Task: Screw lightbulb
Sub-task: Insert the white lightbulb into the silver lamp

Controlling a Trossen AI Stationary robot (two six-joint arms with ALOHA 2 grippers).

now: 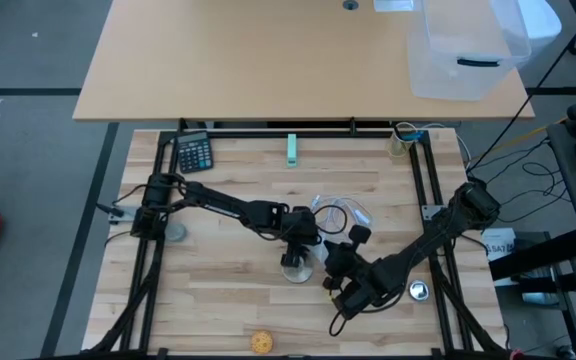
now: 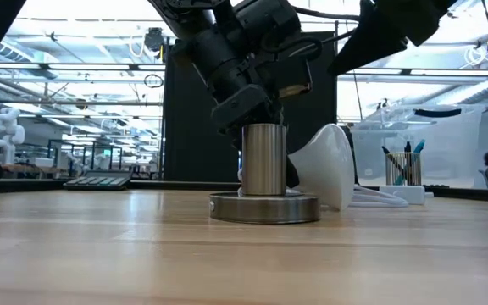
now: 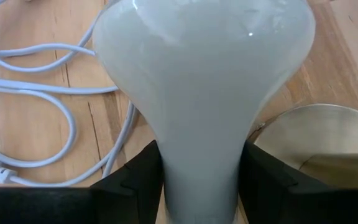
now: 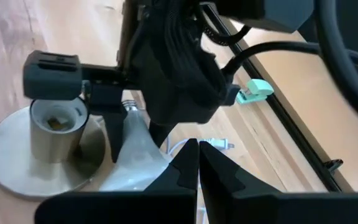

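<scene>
The lightbulb [image 3: 204,74] is white and frosted, and it lies tilted between the fingers of my left gripper [image 3: 201,186], which is shut on it. It is just to the right of the metal socket [image 2: 263,161], a steel cylinder on a round base plate [image 2: 263,208] near the table's middle. In the low view the bulb's globe [image 2: 324,165] hangs low beside that plate. My right gripper [image 4: 197,163] is shut with nothing in it. It hovers above the table on the near right side of the socket [image 4: 53,134]. My left gripper pinches the bulb's narrow neck [image 3: 201,165] between its two fingers [image 3: 135,180], just below the screw base [image 4: 129,106]. The fingers come slanting down from the table's left. The bulb is tilted, globe [image 4: 135,155] downward and away from the gripper. Whether the globe touches the table cannot be told.
A white cable [image 1: 338,212] lies looped just beyond the socket. A calculator [image 1: 194,152] and a green clip [image 1: 292,148] lie at the far edge. A grey disc [image 1: 173,232] lies at the left, and a yellowish ball [image 1: 260,342] near the front edge. A small metal piece [image 1: 419,290] lies at the right.
</scene>
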